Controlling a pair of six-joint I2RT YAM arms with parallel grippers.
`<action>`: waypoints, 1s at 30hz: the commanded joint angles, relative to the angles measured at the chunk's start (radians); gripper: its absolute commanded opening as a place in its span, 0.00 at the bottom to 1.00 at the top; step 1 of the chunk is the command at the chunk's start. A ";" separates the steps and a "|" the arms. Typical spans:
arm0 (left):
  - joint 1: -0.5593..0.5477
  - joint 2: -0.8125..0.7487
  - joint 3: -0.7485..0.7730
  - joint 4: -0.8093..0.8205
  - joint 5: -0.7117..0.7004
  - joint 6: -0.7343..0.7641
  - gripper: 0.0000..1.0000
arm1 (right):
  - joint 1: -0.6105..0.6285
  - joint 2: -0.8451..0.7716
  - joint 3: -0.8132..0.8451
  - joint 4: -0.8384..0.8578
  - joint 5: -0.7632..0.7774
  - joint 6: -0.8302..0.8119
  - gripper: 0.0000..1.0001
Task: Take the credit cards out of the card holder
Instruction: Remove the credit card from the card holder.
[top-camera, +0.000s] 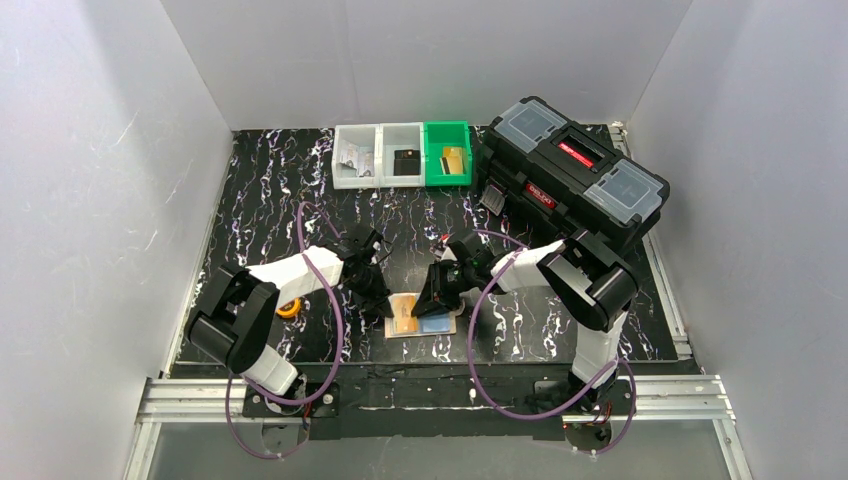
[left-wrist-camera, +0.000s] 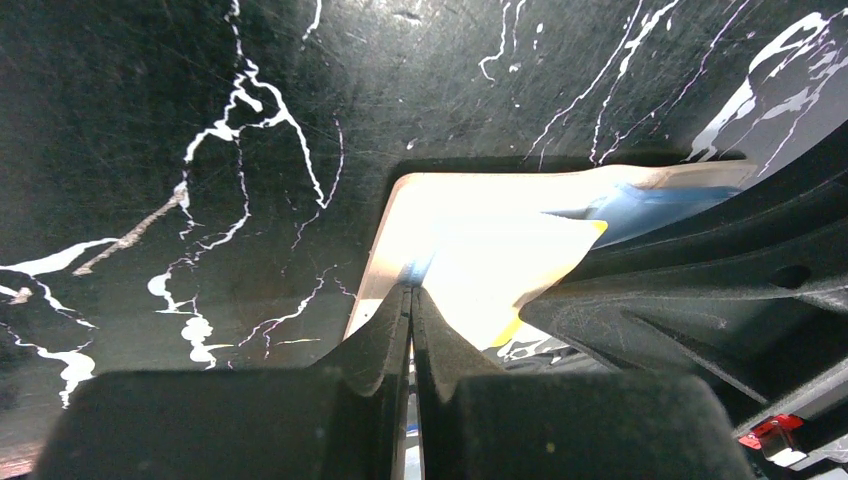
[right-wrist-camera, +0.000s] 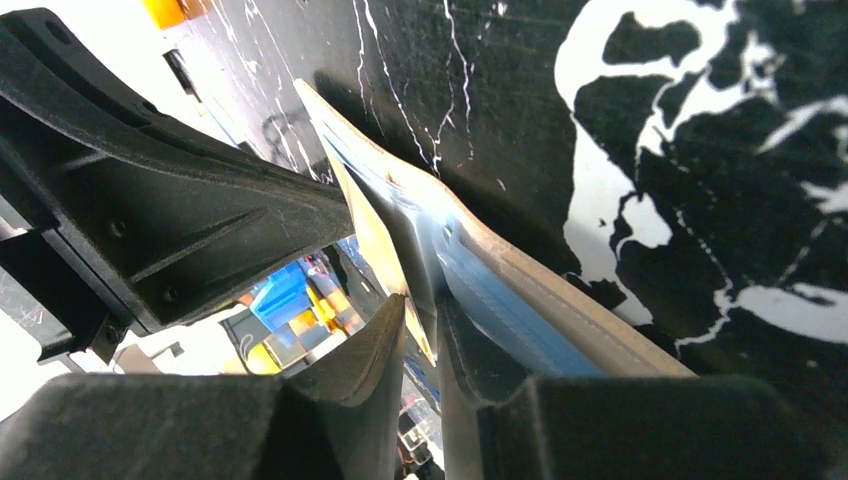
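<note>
The left gripper (top-camera: 382, 296) is down at the holder's (top-camera: 398, 327) left edge. In its wrist view the jaws are pressed together, tips (left-wrist-camera: 411, 292) right at that edge. I cannot tell whether a layer is caught between them.

The holder lies open on the table (top-camera: 300, 200) between the two arms, with its long axis running left to right from one gripper to the other.

The right gripper (top-camera: 437, 297) sits over the half with the blue card (top-camera: 438, 323), so it looks the nearer one for drawing the cards out. Its jaws stand narrow but still part open around a lifted edge in the holder.

The top view shows only the layout. The right wrist view shows the holder flat on the table, with a tan sheet (right-wrist-camera: 372, 232) and the blue card (right-wrist-camera: 500, 300) layered there, though not which layer is between the jaws.
</note>
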 joint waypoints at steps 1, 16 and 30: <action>-0.052 0.060 -0.030 -0.012 -0.024 0.002 0.00 | 0.028 -0.025 0.044 -0.032 0.036 -0.046 0.26; -0.059 0.043 -0.036 -0.065 -0.096 0.011 0.00 | 0.024 -0.049 0.022 -0.071 0.072 -0.076 0.03; -0.058 0.038 -0.062 -0.065 -0.106 0.007 0.00 | -0.010 -0.070 -0.027 -0.014 0.037 -0.066 0.20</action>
